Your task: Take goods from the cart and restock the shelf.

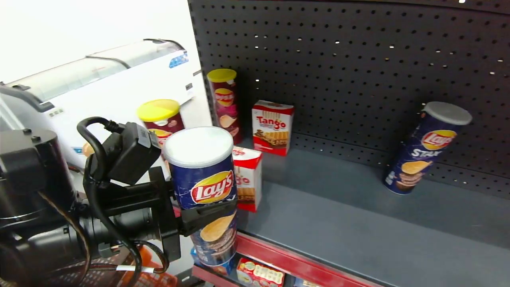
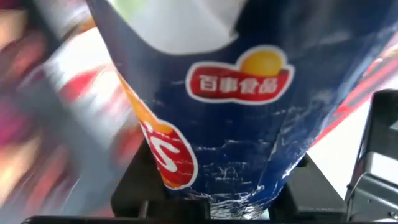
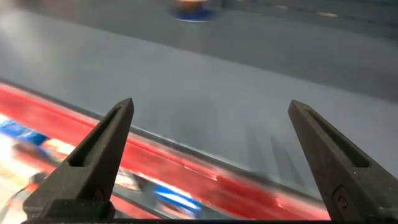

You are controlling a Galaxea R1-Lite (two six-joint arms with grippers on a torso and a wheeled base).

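Blue chip can point(image 1: 201, 187) upright, pinched between left fingers point(image 1: 207, 217) | right fingers point(image 3: 93, 162) spread wide over shelf point(image 1: 338, 215) edge

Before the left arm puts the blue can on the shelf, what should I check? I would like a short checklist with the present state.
1. Upright held can in left gripper, jaws shut on it: ok.
2. Bare shelf space past the front wafer box: ok.
3. Gap between held can and that box: cannot tell.
4. Upright pose of can on the shelf: ok, standing in front of the pegboard.
5. Open, empty jaws on right gripper: ok.
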